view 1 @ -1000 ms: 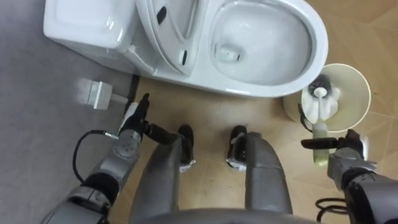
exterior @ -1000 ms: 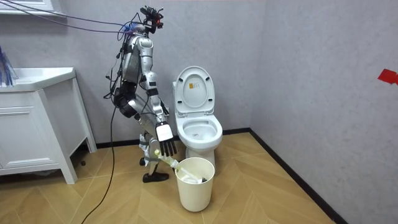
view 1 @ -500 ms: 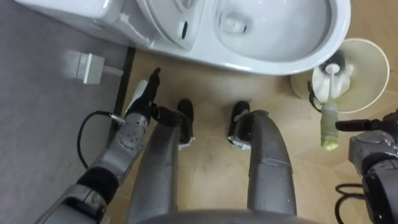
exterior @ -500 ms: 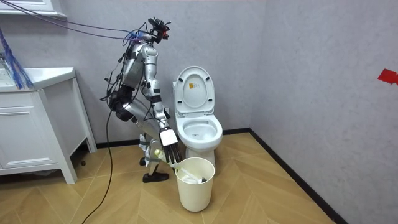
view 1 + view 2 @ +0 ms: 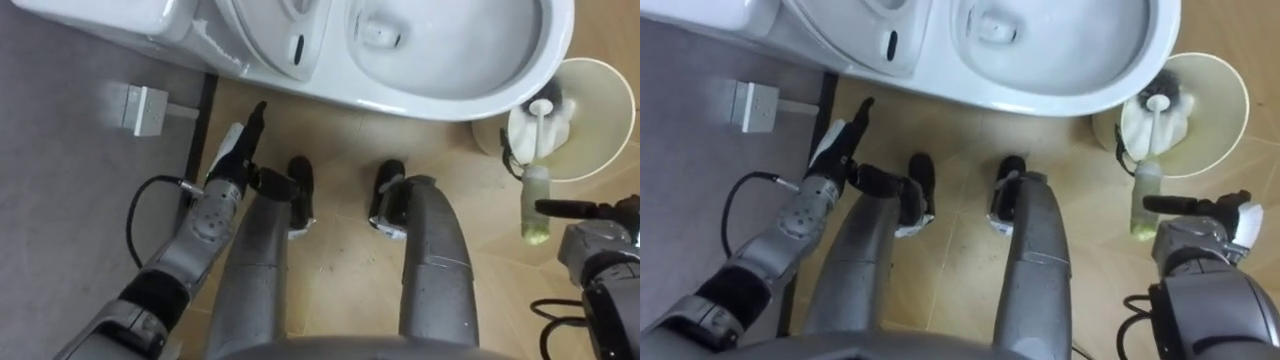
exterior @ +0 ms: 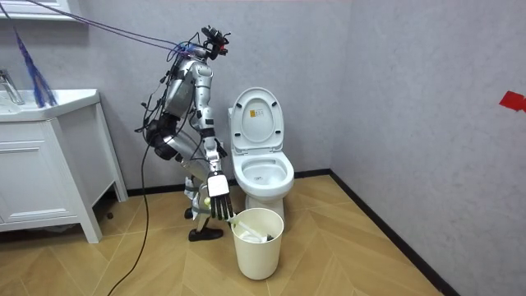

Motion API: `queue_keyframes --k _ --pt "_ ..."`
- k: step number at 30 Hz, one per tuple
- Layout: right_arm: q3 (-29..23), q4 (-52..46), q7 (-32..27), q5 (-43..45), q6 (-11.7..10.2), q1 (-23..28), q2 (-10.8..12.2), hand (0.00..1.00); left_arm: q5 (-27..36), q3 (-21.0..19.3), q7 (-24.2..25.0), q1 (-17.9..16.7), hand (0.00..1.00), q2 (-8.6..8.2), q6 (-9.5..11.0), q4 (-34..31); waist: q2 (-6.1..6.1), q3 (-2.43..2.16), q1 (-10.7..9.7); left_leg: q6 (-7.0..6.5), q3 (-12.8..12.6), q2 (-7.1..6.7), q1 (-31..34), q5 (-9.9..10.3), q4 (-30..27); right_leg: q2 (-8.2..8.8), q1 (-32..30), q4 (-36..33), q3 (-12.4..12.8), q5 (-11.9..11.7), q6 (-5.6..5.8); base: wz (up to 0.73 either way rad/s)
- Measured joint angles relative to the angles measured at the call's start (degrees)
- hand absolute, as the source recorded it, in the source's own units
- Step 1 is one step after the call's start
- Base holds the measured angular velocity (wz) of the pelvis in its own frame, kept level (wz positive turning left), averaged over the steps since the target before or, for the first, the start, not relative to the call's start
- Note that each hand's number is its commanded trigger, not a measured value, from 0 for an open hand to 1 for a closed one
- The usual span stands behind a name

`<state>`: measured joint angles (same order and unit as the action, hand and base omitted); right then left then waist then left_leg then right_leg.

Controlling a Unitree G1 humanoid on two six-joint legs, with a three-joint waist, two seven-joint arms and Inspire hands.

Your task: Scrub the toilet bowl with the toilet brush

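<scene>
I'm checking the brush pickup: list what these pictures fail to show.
Toilet: bowl's far side, cut off by the eye views' top edge.
Brush: head down in the bin, blurred in eye views, tiny in room view.
Right hand: whether it touches the brush handle; overhead eye views hide any gap, tiny in room view.

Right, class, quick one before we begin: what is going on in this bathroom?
The humanoid robot stands bent forward beside the toilet, whose seat and lid are up. Its right hand reaches to the yellow-green handle of the toilet brush, which stands in a cream bin beside the bowl. A straight finger is at the handle, not curled round it. The left hand hangs open by the left leg. Brushing has not yet begun.
</scene>
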<state>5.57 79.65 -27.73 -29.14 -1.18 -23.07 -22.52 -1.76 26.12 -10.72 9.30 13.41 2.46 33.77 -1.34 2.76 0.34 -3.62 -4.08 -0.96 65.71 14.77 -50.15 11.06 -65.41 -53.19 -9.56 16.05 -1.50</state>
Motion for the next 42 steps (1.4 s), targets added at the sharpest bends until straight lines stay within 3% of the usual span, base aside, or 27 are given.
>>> queue_keyframes --k 9,20,27,40,41,42 --pt "-0.17 -2.25 2.37 -15.94 -0.09 -2.82 -0.52 0.0 0.06 1.01 0.17 1.88 0.0 -0.2 -0.25 -0.4 -2.81 -0.06 0.32 -0.66 -0.87 -0.72 3.54 0.6 -3.61 0.97 -4.18 -4.47 1.52 1.19 0.54 0.03" --pt "-1.31 -4.17 3.23 -22.16 -0.63 -4.15 -1.36 0.0 1.72 0.82 0.24 3.7 0.0 -0.16 -0.83 -1.47 -3.01 -0.07 0.33 -0.56 -1.37 -0.14 6.97 1.03 -5.75 0.85 -7.9 -6.58 1.86 1.4 0.03 -0.01" --pt "0.33 -3.77 7.16 -26.89 -0.69 -3.16 -2.74 0.0 2.22 0.93 0.23 4.2 0.0 -0.14 -0.85 -1.48 -3.04 -0.05 0.61 -0.26 -1.35 -0.54 7.86 1.77 -7.06 0.76 -8.97 -8.09 2.25 2.26 -0.05 0.0" --pt "3.12 -1.46 15.93 -26.06 -0.01 -2.35 -3.59 0.0 2.46 1.02 0.31 3.87 0.0 -0.18 -1.03 -1.33 -3.11 0.02 1.33 -0.21 -1.89 -0.94 9.07 2.18 -7.62 1.71 -10.93 -9.8 2.77 3.14 -0.3 0.01" --pt "4.57 -1.43 16.74 -25.37 0.01 -2.05 -3.65 0.04 3.19 0.99 0.42 3.94 0.0 -0.08 -1.09 -1.34 -3.11 0.02 1.2 -0.23 -1.84 -0.9 9.18 2.19 -7.62 1.98 -10.91 -9.77 2.33 3.1 -0.53 0.0" --pt "5.51 -1.48 17.95 -24.52 0.05 -1.64 -3.86 0.67 3.94 1.0 0.62 4.05 0.0 0.01 -1.09 -1.34 -3.11 0.02 1.07 -0.23 -1.61 -0.8 9.39 2.19 -7.64 1.97 -10.9 -9.67 2.09 3.1 -0.54 0.03"
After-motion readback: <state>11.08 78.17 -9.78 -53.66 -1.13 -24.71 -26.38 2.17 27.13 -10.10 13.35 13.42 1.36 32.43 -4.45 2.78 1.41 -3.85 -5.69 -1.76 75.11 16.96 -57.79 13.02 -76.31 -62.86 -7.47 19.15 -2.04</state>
